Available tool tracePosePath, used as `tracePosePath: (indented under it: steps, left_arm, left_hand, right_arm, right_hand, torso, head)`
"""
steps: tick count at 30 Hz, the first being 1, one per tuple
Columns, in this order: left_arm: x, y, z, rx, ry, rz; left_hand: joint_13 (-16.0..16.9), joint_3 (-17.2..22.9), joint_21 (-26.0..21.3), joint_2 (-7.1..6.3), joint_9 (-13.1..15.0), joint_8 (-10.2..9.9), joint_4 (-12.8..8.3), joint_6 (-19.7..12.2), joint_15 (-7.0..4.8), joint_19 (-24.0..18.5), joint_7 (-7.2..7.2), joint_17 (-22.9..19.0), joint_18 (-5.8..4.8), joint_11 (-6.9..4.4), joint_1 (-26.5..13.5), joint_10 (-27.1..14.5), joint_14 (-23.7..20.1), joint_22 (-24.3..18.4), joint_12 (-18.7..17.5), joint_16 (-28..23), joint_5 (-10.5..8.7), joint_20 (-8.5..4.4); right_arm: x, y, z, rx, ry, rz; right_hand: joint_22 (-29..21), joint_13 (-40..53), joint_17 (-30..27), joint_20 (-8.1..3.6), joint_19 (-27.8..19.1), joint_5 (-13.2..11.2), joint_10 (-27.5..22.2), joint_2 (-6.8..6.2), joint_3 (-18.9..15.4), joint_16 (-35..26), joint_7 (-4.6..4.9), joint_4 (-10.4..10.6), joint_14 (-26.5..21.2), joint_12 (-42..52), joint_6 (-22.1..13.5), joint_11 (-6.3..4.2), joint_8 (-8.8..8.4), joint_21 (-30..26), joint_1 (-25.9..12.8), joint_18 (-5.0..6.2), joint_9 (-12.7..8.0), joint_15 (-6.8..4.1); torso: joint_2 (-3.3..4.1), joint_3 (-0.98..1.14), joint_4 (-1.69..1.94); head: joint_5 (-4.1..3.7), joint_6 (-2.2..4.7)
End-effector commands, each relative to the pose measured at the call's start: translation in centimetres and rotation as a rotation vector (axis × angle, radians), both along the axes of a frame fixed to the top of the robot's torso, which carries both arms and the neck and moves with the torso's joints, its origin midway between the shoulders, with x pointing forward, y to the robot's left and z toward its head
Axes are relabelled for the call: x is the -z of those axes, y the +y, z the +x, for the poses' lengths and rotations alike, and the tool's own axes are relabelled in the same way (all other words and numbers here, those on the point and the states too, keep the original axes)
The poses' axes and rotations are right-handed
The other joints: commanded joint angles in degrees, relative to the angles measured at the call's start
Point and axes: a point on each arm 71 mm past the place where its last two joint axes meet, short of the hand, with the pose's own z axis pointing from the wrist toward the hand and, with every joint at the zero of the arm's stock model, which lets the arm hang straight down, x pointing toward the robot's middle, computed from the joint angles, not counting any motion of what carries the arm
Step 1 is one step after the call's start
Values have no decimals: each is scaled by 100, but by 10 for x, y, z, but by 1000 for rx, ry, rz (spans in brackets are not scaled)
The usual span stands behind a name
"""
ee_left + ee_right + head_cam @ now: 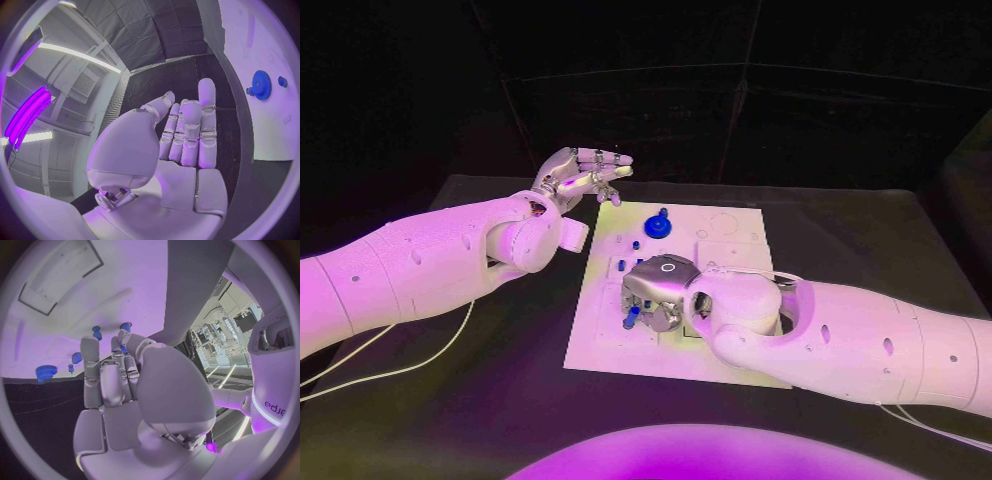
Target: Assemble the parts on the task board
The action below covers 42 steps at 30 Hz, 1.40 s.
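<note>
Two hands work at one white task board [733,225] in the head view. The right hand [661,290] is bent down over the near part of the board, fingers curled among small blue parts [633,317]; whether it grips one cannot be told from here. The left hand [581,175] is raised beyond the board's far left corner, fingers loosely apart and holding nothing. A blue gear [659,226] stands on the board between the two hands, apart from both. The step in hand looks like seating a small part under the right hand; the next move probably calls for a careful, straight press, with the left hand free to steady the board.

From the left wrist view, the left hand [181,145] shows an empty palm with fingers extended, the gear [260,85] well beyond its fingertips on the board [250,40].

From the right wrist view, the right hand [119,385] reaches onto the board [94,305], its fingertips [89,345] next to several blue parts [97,332]; a grip cannot be confirmed.

The desk [516,400] is black and matte, and dark curtains close the room behind it.
</note>
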Motion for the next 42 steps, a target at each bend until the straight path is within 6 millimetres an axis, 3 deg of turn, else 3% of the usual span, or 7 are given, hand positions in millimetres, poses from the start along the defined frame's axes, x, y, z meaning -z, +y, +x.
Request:
tracePosePath:
  steps: [1,14,21,28,42]
  left_arm:
    - [-1,-2,0,12,-1,-9]
    - [-1,-2,0,13,2,-8]
    - [-1,-2,0,13,2,-7]
    - [-1,-1,0,12,3,-7]
    - [-1,0,0,10,3,-6]
  left_hand:
    - [-7,-42,-22,4,-8,16,6,-35,10,-25,-11,-6,74,14,-25,-42,-39,-7,19,-8,-29,24]
    - [-7,-42,-22,4,-8,16,6,-36,10,-25,-10,-5,74,14,-26,-42,-39,-7,19,-8,-29,24]
    - [-7,-42,-22,4,-8,16,6,-36,10,-25,-10,-5,74,14,-26,-42,-39,-7,19,-8,-29,24]
    - [-7,-42,-22,4,-8,16,6,-36,10,-25,-10,-5,74,14,-26,-42,-39,-7,19,-8,-29,24]
    - [-8,-48,-25,4,-9,14,4,-47,12,-24,-8,-13,74,16,-23,-56,-42,-10,23,-8,-28,26]
  right_arm:
    - [0,2,0,-9,-12,-33]
    - [-1,10,-4,-33,1,-21]
    - [-1,10,-2,-21,1,2]
    - [-2,9,-1,-18,0,23]
    - [-4,1,-4,-10,5,37]
  right_hand:
    - [-15,6,-6,-1,-23,37,-2,-4,-18,9,-16,-24,200,23,46,-20,20,-41,-76,-66,6,-24]
    - [-54,1,-19,-5,-26,101,-45,-20,-101,2,-20,-27,197,-2,7,-21,3,-78,-225,-66,-2,-27]
    - [-315,-102,-131,111,-131,152,-712,-123,-113,-62,141,-7,164,-393,-542,183,-185,-231,-439,-41,-45,137]
    - [-595,-89,-288,176,-236,142,-1019,-252,-167,-161,126,-45,116,-490,-1053,227,-180,-406,-533,11,-38,174]
    - [-634,-80,-326,174,-232,192,-1037,-251,-176,-186,127,-88,107,-459,-1068,225,-149,-438,-506,16,-20,171]
  torso:
    - [-5,1,-6]
    - [1,-3,0]
    - [-3,-3,-2]
    - [-2,1,-3]
    - [-4,4,-5]
  head:
    - [3,2]
    - [-2,-1]
    - [2,-6]
    - [1,-13]
    - [0,-15]
